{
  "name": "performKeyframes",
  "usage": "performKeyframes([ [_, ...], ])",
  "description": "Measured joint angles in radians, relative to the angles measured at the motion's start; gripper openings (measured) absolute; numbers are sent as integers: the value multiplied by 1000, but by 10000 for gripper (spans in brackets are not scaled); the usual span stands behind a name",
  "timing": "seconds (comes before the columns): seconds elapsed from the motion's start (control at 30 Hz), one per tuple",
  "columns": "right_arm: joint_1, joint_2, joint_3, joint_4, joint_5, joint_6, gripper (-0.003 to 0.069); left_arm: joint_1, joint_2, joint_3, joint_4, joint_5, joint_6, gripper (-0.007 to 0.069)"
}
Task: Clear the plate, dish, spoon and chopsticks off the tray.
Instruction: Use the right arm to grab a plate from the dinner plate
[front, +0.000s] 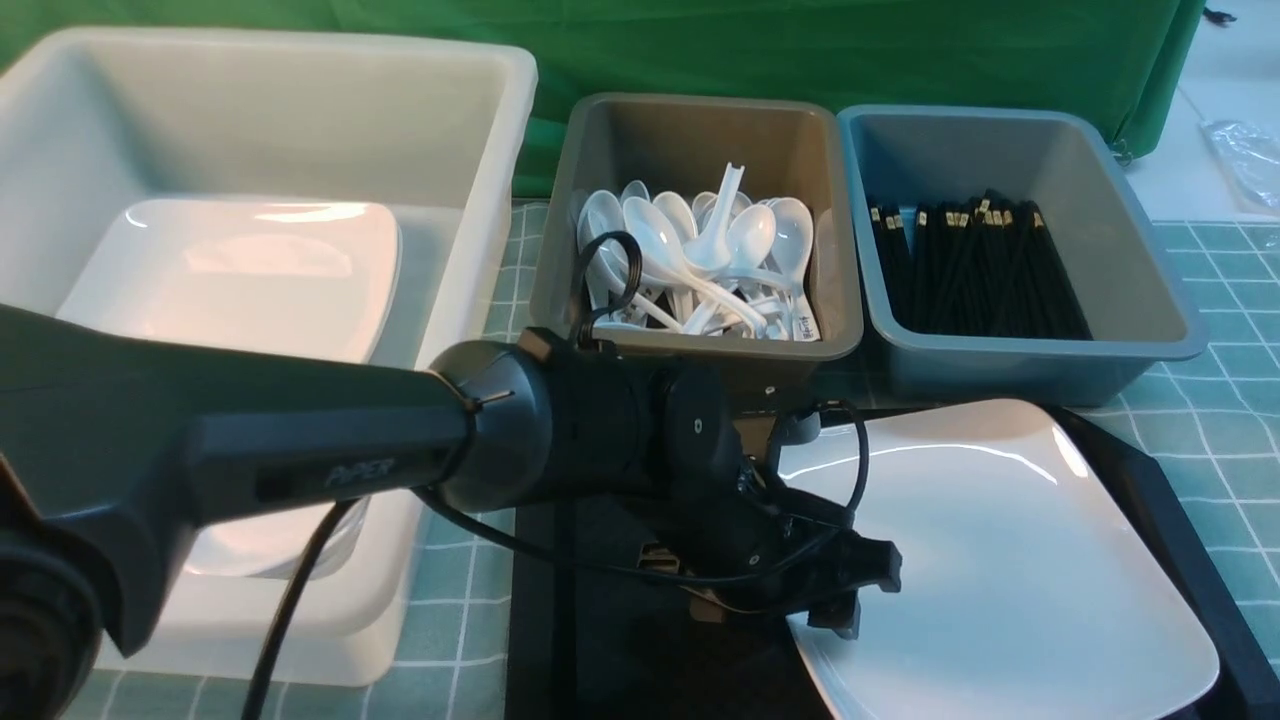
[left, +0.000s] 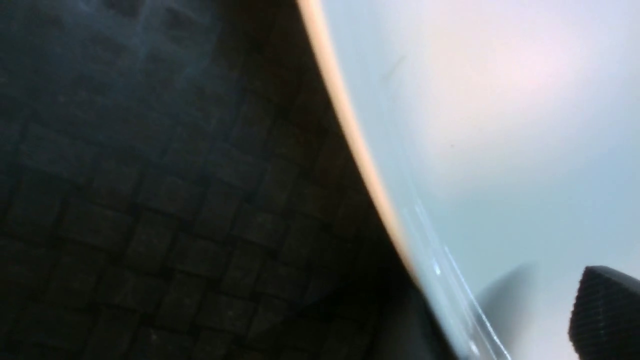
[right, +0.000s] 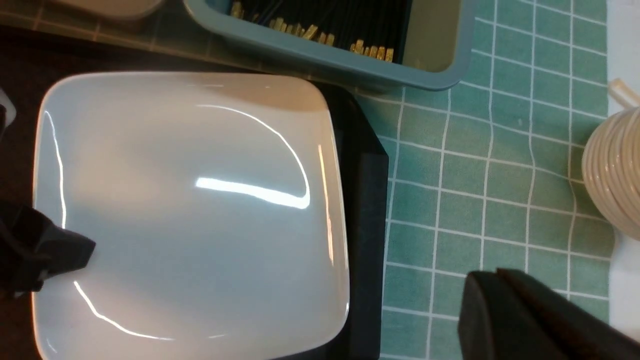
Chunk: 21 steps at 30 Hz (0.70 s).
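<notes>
My left fingers (front: 870, 565) are parted at the left rim of the plate (front: 1000, 560), one pad over its white surface, gripping nothing. The plate lies on the right half of the tray (front: 1150, 480). My right fingers (right: 500, 310) are clenched empty over the tabletop (right: 450, 200), just off the tray's right side.
</notes>
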Motion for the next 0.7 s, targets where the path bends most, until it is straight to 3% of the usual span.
performKeyframes([
  [0.1, 0, 0, 0, 0, 0, 0, 16, 4, 2, -1, 34, -23, -2, 359],
  [0.3, 0, 0, 0, 0, 5, -4, 16, 37, 4, -53, 140, 64, -62, 347],
  [0.47, 0, 0, 0, 1, 5, -6, 16, 55, -6, -123, 273, 111, -88, 389],
  [0.7, 0, 0, 0, 3, 4, -17, 16, 55, -5, -175, 325, 51, -99, 463],
])
